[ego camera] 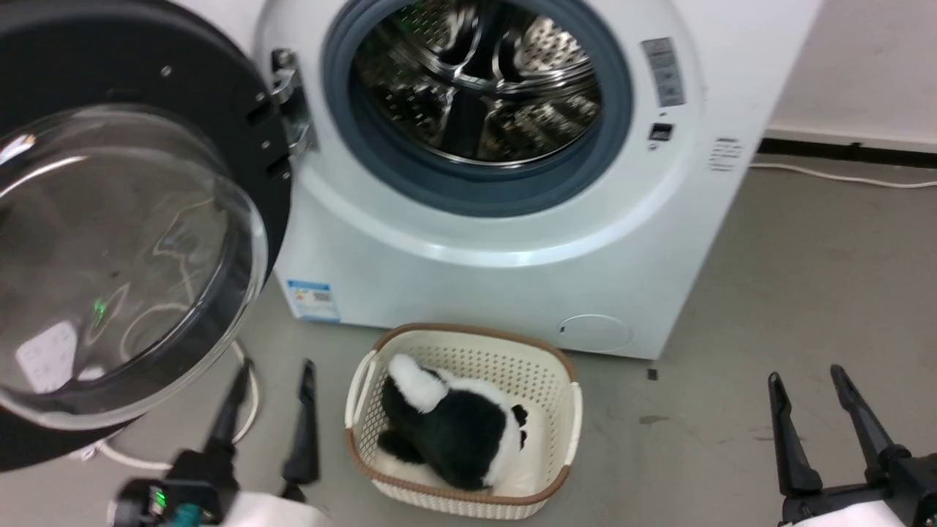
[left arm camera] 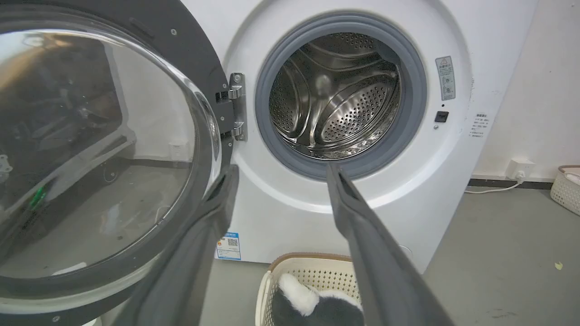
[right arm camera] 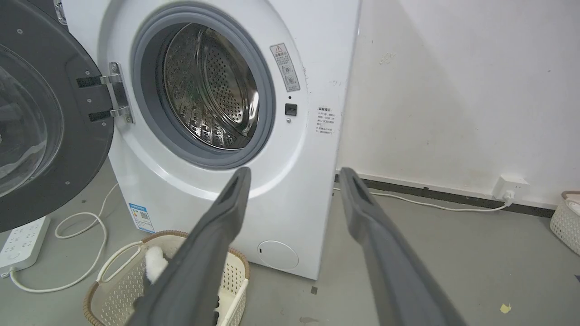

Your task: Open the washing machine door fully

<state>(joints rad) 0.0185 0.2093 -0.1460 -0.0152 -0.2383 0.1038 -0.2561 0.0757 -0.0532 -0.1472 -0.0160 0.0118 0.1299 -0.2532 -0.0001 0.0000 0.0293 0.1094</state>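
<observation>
The washing machine (ego camera: 512, 278) is a white, smooth-sided box standing on a dull grey floor against a pale wall. Its one door, the washing machine door (ego camera: 124, 241), stands swung out on the left side of the opening: a glossy black disc with a bulging clear glass bowl at its centre that catches reflections of the room. One bright metal hinge (ego camera: 289, 102) with two metal arms joins it to the front. The mouth is uncovered, ringed by a matt grey rubber seal (ego camera: 468, 194), and behind it the steel drum (ego camera: 476, 80) shines, dotted with small holes. Low on the front are one small blue label (ego camera: 313, 300) and one round flap (ego camera: 594, 331).

Near the machine sits a cream plastic basket (ego camera: 476, 331) with lattice walls and a brown rim; inside lies one fluffy black-and-white plush toy (ego camera: 454, 428). A second basket (right arm camera: 566, 222) of the same kind stands far to the right by the wall. One white power strip (right arm camera: 22, 242) lies on the left under the door.

The left gripper (ego camera: 277, 366) has its two long dark fingers spread wide and empty, one tip just by the door's lower rim; I cannot tell whether it touches. The right gripper (ego camera: 805, 373) is likewise spread and empty, well apart from the machine
</observation>
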